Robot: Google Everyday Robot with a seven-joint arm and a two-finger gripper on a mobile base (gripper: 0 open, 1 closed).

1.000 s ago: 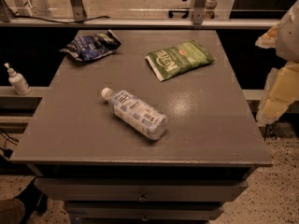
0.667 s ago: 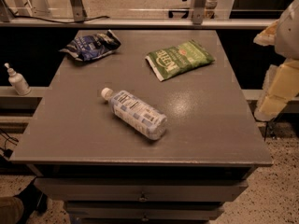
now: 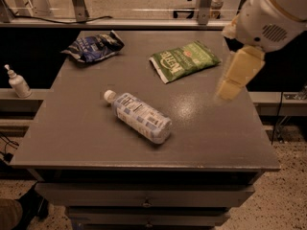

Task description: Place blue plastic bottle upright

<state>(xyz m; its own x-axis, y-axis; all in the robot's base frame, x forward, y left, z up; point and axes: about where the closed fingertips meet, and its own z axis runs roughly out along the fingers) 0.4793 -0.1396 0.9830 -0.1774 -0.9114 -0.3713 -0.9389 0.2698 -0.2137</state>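
Observation:
The blue plastic bottle [image 3: 140, 117] lies on its side near the middle of the grey table [image 3: 76, 128]. It is clear, with a pale blue-and-white label, and its white cap [image 3: 110, 95] points to the far left. My gripper [image 3: 226, 91] hangs from the white arm [image 3: 268, 13] above the table's right side. It is well to the right of the bottle, not touching it, and holds nothing that I can see.
A green snack bag [image 3: 184, 60] lies at the back right, just left of the gripper. A dark blue snack bag [image 3: 93, 47] lies at the back left. A small white pump-top bottle [image 3: 18, 83] stands on a ledge left of the table.
My arm and gripper have swung in from the right edge of the view to above the table's right side. The bottle and bags have not moved.

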